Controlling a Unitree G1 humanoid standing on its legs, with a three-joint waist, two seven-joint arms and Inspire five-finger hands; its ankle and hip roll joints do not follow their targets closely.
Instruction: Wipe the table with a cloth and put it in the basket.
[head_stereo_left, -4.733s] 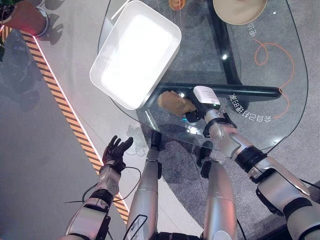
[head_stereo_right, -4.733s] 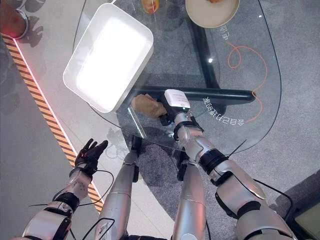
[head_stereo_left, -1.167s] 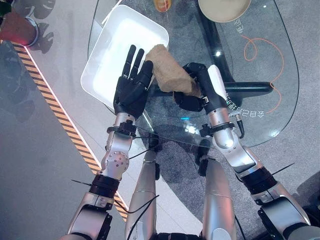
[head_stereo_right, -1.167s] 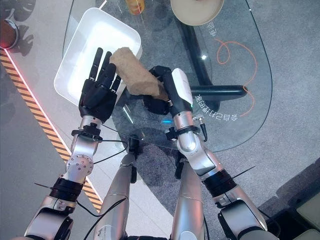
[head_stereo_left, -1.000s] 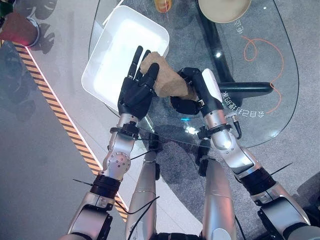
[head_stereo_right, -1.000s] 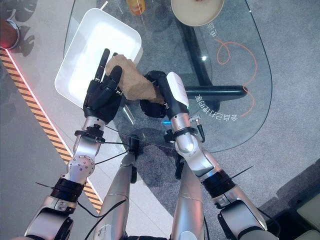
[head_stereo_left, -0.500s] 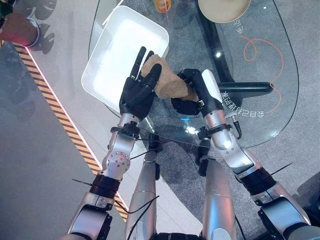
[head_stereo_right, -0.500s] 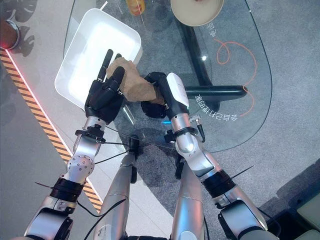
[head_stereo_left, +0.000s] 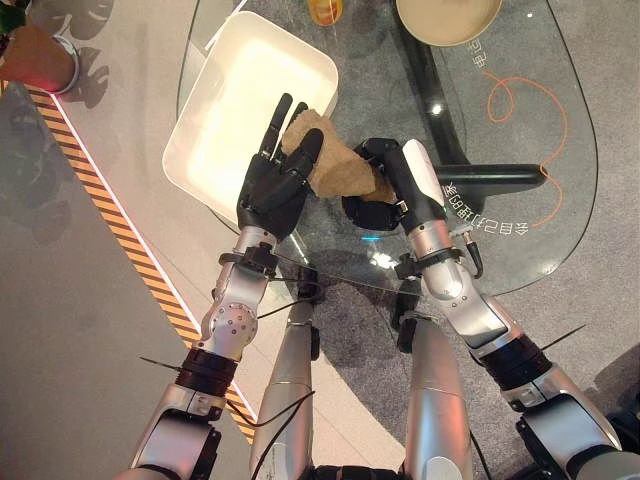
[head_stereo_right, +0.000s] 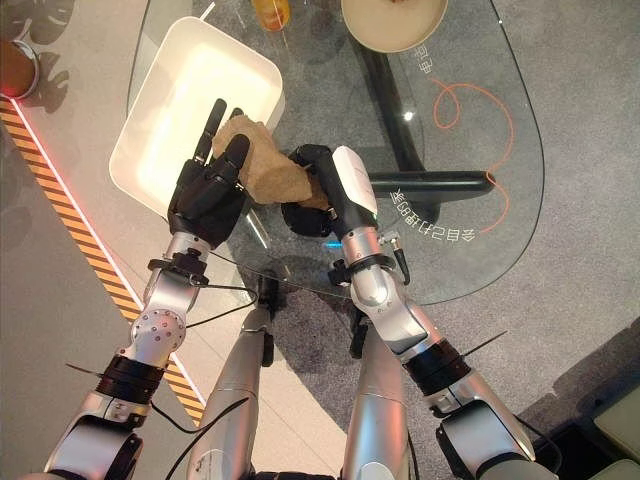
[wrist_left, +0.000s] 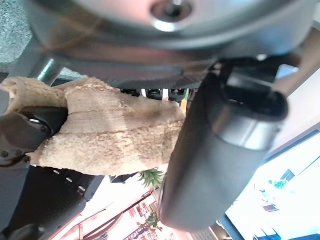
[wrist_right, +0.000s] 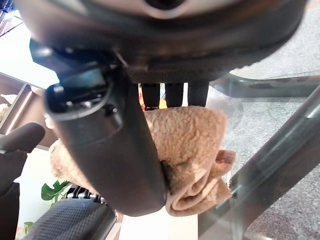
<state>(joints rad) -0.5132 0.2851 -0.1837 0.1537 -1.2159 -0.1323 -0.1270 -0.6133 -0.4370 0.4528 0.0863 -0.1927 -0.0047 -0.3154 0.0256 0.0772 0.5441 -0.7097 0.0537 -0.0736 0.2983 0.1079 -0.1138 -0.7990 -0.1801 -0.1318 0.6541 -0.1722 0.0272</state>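
A tan, fuzzy cloth (head_stereo_left: 335, 170) hangs in the air between my two hands, over the glass table (head_stereo_left: 520, 160) and just beside the near corner of the white basket (head_stereo_left: 205, 85). My right hand (head_stereo_left: 385, 185) is shut on the cloth's right end, its thumb pressing the fabric (wrist_right: 190, 145). My left hand (head_stereo_left: 270, 190) meets the cloth from the left. Its thumb lies over the cloth and its fingers point straight toward the basket. The left wrist view shows the cloth (wrist_left: 110, 130) against the left thumb (wrist_left: 215, 150).
A tan bowl (head_stereo_left: 448, 15) and an orange object (head_stereo_left: 325, 10) stand at the table's far end. A printed orange line (head_stereo_left: 540, 110) loops on the right part of the glass. Striped tape (head_stereo_left: 130, 250) runs along the floor on the left, near a potted plant (head_stereo_left: 35, 55).
The right hand lifted the cloth off the glass toward the basket. The left hand came up with straight fingers, then laid its thumb over the cloth. Almost nothing moved in the last half second.
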